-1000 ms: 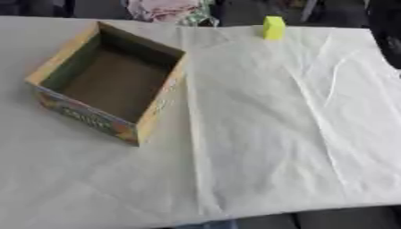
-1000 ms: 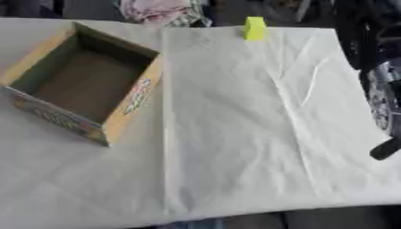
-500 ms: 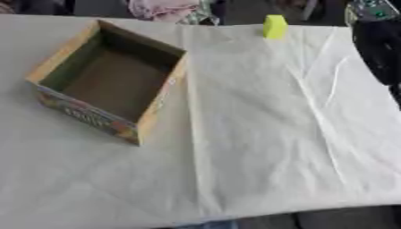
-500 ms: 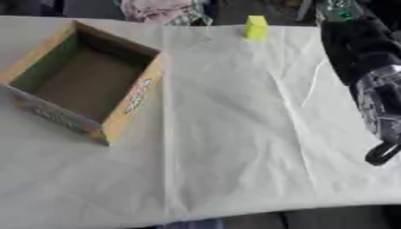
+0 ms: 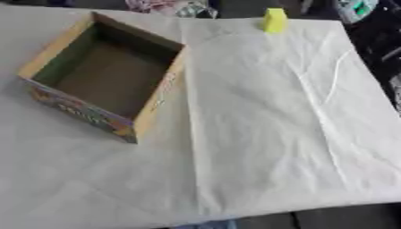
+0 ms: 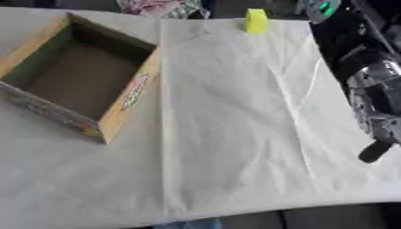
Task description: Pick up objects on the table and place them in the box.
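Note:
An open cardboard box (image 5: 102, 78) with a printed outer wall stands at the left of the table, and nothing shows inside it. A small yellow block (image 5: 274, 20) stands upright at the far edge, right of centre. My right arm (image 6: 344, 40) comes in along the right side, black with silver joints. Its elbow end hangs over the table's right edge, with one dark part jutting down, and its hand is up at the far right, at the view's top edge. The rest of that hand is cut off by the view's edge. My left hand shows in neither view.
A creased white cloth (image 5: 266, 116) covers the table (image 5: 47, 179). A bundle of pinkish fabric (image 5: 160, 5) lies beyond the far edge, behind the box. The table's front edge (image 5: 313, 212) runs across the bottom right.
My right arm has swung in from the right edge toward the table's far right. The box and the yellow block have stayed where they were.

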Controlling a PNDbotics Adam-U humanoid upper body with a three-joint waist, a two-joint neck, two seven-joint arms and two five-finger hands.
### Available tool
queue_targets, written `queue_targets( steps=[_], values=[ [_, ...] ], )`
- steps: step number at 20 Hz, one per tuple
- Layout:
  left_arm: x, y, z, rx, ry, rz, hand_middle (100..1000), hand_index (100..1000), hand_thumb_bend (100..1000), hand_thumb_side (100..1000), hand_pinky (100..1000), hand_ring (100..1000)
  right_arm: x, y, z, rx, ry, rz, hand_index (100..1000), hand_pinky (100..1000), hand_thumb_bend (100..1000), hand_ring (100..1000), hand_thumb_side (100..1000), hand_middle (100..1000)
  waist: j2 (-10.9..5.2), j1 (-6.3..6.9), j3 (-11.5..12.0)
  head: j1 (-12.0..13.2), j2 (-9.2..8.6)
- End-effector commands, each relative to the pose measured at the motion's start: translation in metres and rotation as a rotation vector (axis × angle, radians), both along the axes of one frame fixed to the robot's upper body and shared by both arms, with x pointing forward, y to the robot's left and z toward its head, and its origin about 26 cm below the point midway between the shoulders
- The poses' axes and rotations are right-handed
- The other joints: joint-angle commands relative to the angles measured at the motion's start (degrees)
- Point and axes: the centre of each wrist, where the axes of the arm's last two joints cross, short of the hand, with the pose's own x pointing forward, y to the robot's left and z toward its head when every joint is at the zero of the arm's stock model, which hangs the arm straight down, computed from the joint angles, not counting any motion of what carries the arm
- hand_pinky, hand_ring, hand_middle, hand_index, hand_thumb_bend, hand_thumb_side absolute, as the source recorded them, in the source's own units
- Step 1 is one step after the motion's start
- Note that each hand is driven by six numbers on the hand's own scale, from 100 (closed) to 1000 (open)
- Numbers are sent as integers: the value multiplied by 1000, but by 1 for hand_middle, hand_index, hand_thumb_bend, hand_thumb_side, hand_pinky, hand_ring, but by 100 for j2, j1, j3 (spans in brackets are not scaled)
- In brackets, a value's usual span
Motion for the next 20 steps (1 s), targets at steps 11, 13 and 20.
queue_targets(
  steps=[11, 13, 20],
  values=[
    [-1, 6, 9, 23, -37, 20, 766, 800, 395, 901, 478, 835, -13, -20, 24, -253, -4, -73, 1000, 891, 179, 975, 158, 1000, 401, 108, -118, -215, -326],
    [-1, 7, 10, 24, -37, 24, 766, 800, 393, 904, 477, 836, -15, -21, 28, -266, -30, -81, 1000, 893, 193, 977, 167, 1000, 478, 118, -130, -254, -372],
    [-1, 9, 10, 27, -42, 34, 767, 801, 393, 908, 475, 838, -16, -18, 41, -309, -130, -90, 1000, 885, 200, 969, 174, 1000, 681, 121, -165, -368, -651]
  ],
)
